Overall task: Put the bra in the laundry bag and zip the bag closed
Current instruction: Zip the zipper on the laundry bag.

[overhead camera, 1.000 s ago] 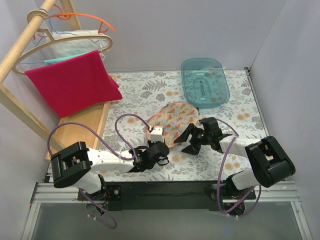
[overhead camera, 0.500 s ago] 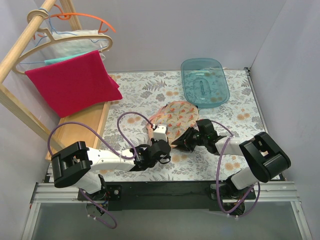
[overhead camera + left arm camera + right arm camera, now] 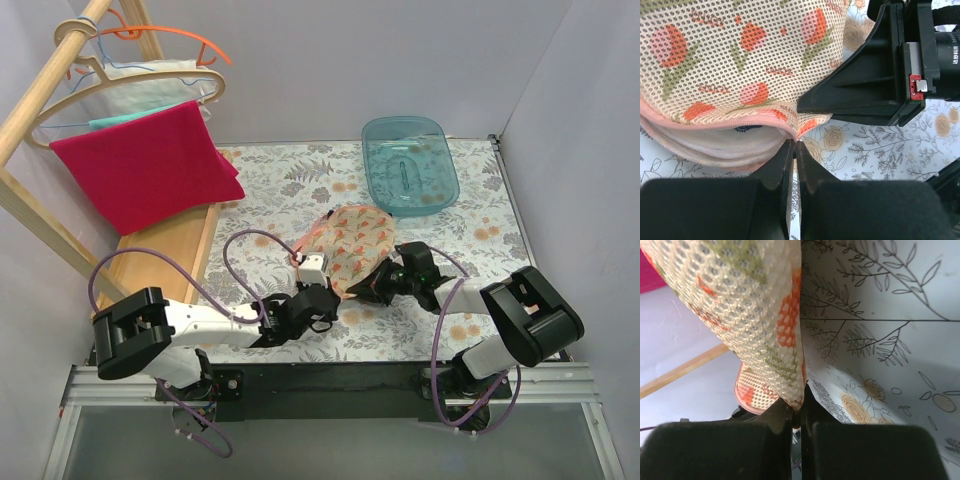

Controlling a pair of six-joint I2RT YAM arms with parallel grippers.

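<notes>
Top view: laundry bag (image 3: 352,240) lies mid-counter (image 3: 270,190); teal tub (image 3: 410,165) beyond it and red towel (image 3: 140,170) far left, neither in the way.
Left wrist: left fingers (image 3: 775,170) pinched together on the bag's zipper end; a dark sliver in the gap, probably the bra (image 3: 746,128).
Right wrist: right fingers (image 3: 779,416) clamped on the mesh rim.
Zipping is under way; the next move needs a pull along the seam against the right's hold.

At one o'clock on the floral-patterned bench (image 3: 270,190) we see a translucent teal tub (image 3: 410,165), standing upright (the bench's pattern shows through its base). At ten o'clock a red towel (image 3: 140,165) hangs from a pale hanger (image 3: 140,75) on a slanted wooden rail (image 3: 35,95), with an orange hanger (image 3: 190,41) behind. Below the towel lies a wooden board (image 3: 165,255).
</notes>
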